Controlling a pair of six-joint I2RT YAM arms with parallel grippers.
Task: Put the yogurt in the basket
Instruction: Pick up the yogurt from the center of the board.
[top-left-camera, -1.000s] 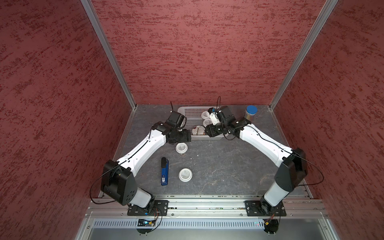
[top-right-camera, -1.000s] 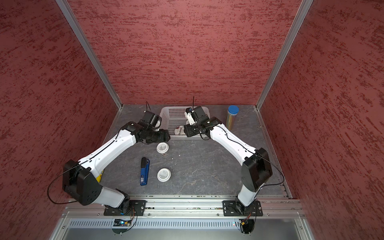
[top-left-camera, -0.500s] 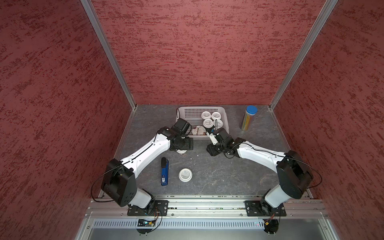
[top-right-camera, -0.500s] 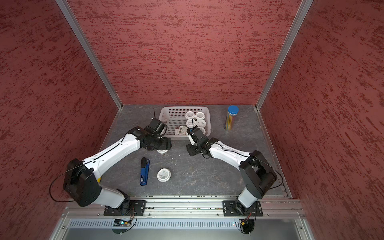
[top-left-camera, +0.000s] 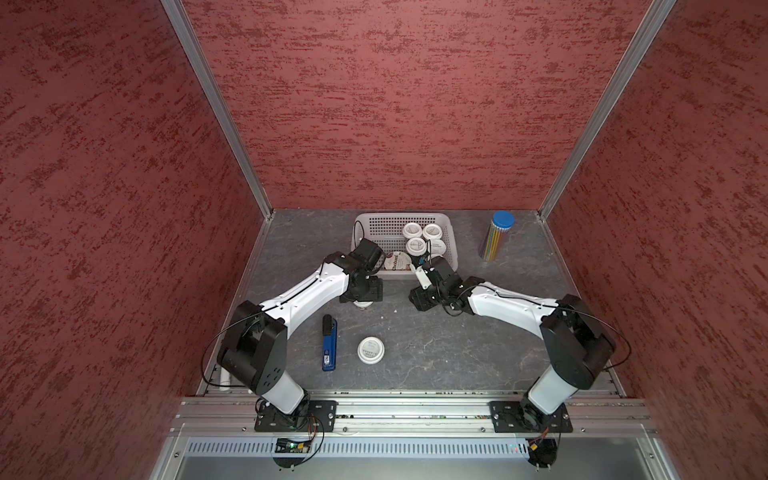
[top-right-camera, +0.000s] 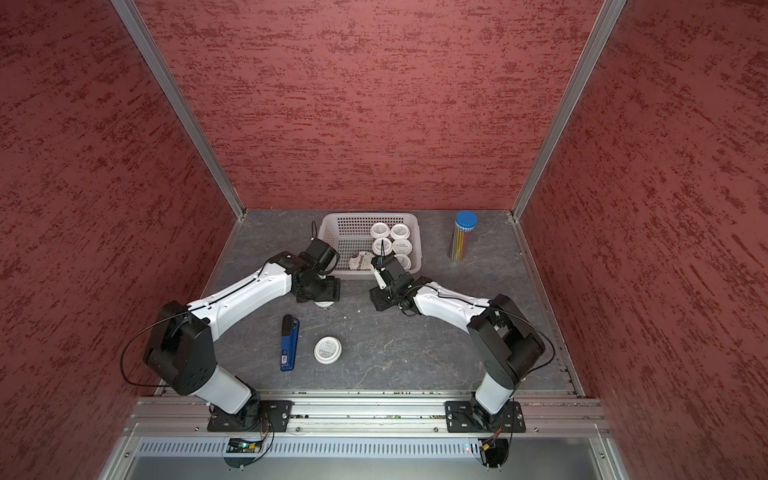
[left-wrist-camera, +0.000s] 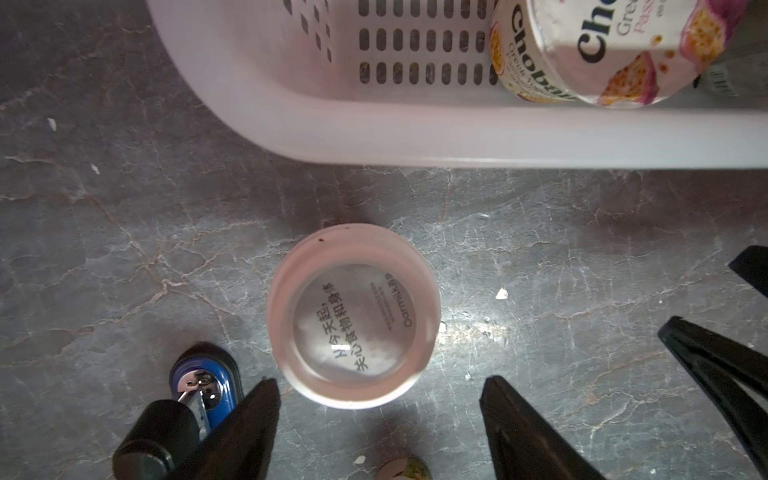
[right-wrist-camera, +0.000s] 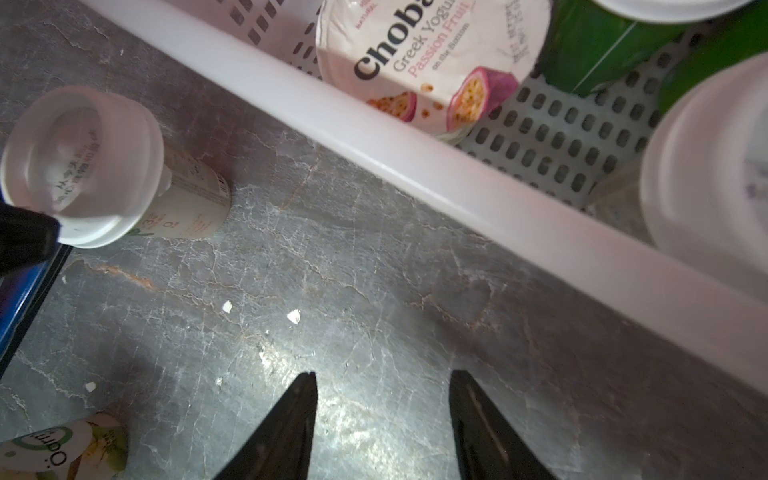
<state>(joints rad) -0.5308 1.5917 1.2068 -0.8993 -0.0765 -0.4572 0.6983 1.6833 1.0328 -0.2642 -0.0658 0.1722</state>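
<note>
Left tool (left-wrist-camera: 380, 379) was spread, its black tips flanking the near edge of a small round white-lidded yogurt cup (left-wrist-camera: 353, 316) without pinching it. The cup stood upright on the grey marbled counter (top-left-camera: 436, 353), just in front of the pale perforated plastic basket (left-wrist-camera: 415, 141). Right tool (right-wrist-camera: 382, 386) was spread and empty beside the basket's front rim. The wide Chobani-lidded cup (right-wrist-camera: 428, 50) and several small cups sat inside the basket. Another small white-lidded cup (top-left-camera: 370, 350) stood farther in front of it.

Advice: advance the tips past the cup's middle, centre them, grip below the lid flange, then lift clear of the rim.
</note>
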